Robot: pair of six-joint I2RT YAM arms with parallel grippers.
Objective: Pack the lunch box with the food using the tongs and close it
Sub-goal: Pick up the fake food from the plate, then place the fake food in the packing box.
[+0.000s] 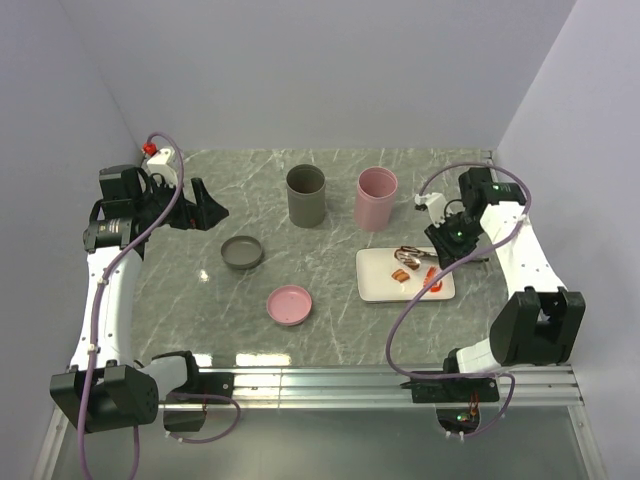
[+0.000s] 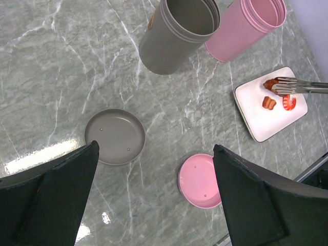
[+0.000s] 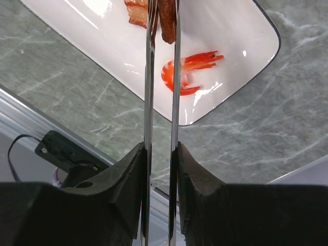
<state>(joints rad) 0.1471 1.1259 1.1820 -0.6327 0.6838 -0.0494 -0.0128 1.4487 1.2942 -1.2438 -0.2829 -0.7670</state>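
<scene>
Tongs [image 3: 149, 102], springy metal clamped in our right gripper [image 3: 160, 169], straddle the light, likely slippery brown sausage [image 3: 166, 23] on the right-hand white plate [image 3: 246, 41], best pinched mid-body; our left gripper [image 2: 154, 154] gapes empty.

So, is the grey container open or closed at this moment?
Open. The grey container stands upright with its mouth uncovered, and the grey lid lies flat on the table, apart from it.
</scene>
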